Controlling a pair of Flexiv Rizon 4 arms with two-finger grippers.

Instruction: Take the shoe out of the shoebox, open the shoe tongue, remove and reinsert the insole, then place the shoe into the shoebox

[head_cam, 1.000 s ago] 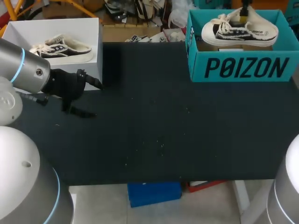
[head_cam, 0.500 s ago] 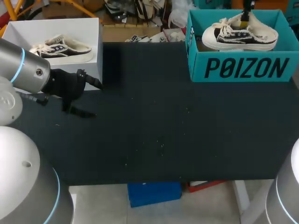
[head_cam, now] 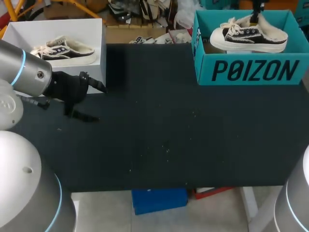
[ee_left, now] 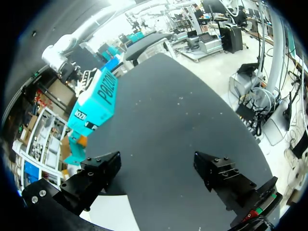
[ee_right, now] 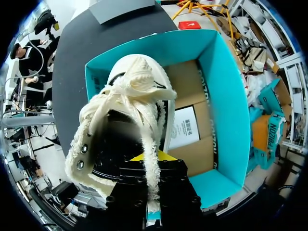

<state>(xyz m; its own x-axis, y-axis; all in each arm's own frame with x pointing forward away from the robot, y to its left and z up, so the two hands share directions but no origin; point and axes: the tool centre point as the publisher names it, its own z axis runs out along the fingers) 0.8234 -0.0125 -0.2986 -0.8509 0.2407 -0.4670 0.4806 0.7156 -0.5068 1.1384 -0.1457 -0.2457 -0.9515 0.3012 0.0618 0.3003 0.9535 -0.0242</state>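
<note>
A cream and black shoe (head_cam: 248, 36) hangs low inside the teal shoebox (head_cam: 251, 70) at the table's back right, toe toward the middle. My right gripper (ee_right: 150, 161) is shut on the fleecy edge at the middle of the shoe (ee_right: 125, 125), straight above the shoebox's cardboard floor (ee_right: 192, 125). In the head view only a bit of it (head_cam: 259, 7) shows above the middle of the shoe. My left gripper (ee_left: 159, 173) stands open with nothing between its fingers, low over the table's left side (head_cam: 92, 101), far from the shoebox (ee_left: 94, 103).
A white box (head_cam: 91, 29) at the back left holds a second, similar shoe (head_cam: 63, 49), just behind my left gripper. The black tabletop (head_cam: 169, 125) lies between the two boxes. A blue bin (head_cam: 159, 199) sits under the front edge.
The right gripper has lowered the shoe a little deeper into the teal shoebox, heel dipping. The left arm has not moved.
</note>
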